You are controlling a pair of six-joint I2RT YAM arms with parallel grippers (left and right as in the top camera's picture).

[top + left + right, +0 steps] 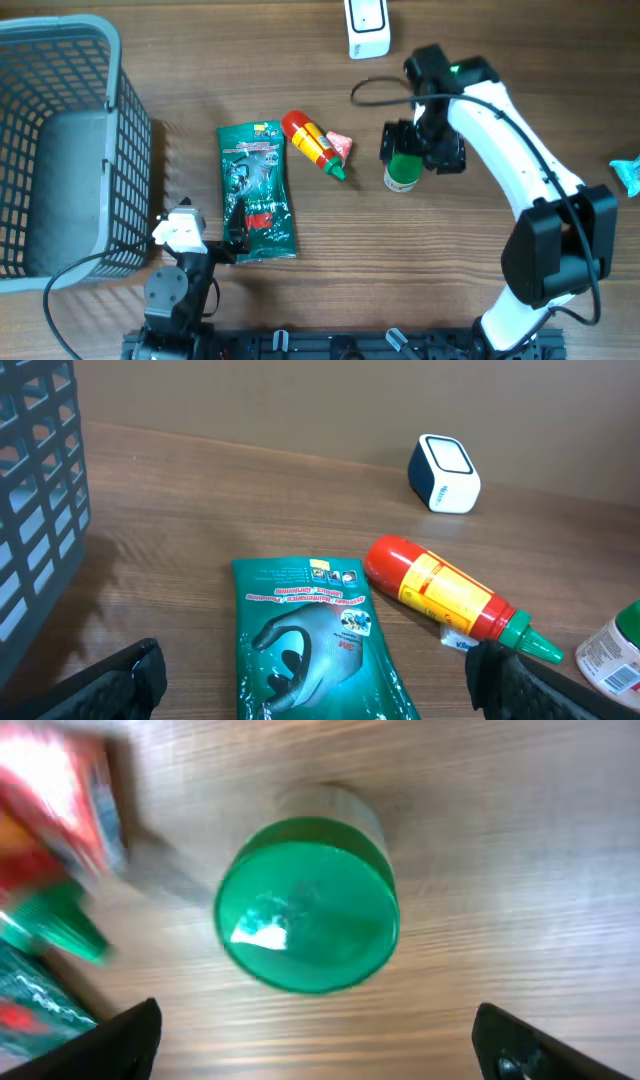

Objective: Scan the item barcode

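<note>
A white jar with a green cap [402,172] stands upright right of centre. My right gripper [420,150] hovers over it, open. In the right wrist view the green cap [308,905] lies just beyond the fingertips [120,1040], not between them. A red sauce bottle with a green tip [310,143] and a green glove packet [257,190] lie at the centre. My left gripper [225,245] hovers open, high above the table near the packet's near end, and the packet [310,640] is not between its wide-apart fingers [530,685]. The white scanner [367,28] stands at the far edge. No barcode shows.
A grey wire basket [60,140] fills the left side, close to my left arm. A small pink packet [342,145] lies beside the bottle's tip. A teal item [628,175] pokes in at the right edge. A black cable [375,90] loops near the right arm.
</note>
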